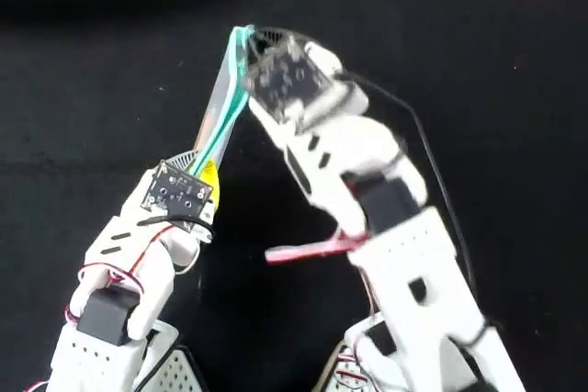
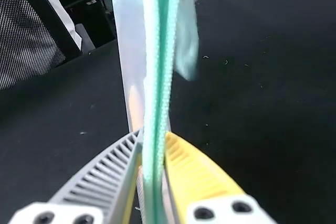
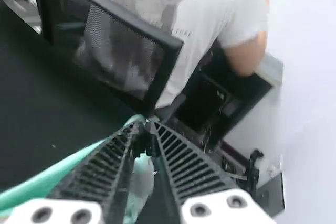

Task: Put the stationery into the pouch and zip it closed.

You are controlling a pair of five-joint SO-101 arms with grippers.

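High view: left hand (image 1: pixel 204 172) clamps one end of the pouch (image 1: pixel 220 107); right hand (image 1: pixel 246 48) pinches the far end, holding it taut above the worktop (image 1: pixel 514 135), likely for zipping.

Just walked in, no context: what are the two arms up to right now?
Both arms hold the pouch stretched between them. The left gripper is shut on the near end, along the teal zipper. The right gripper pinches the far end. A red cable hangs outside the pouch above the black table, under the right arm. Whether the zip is closed is unclear.
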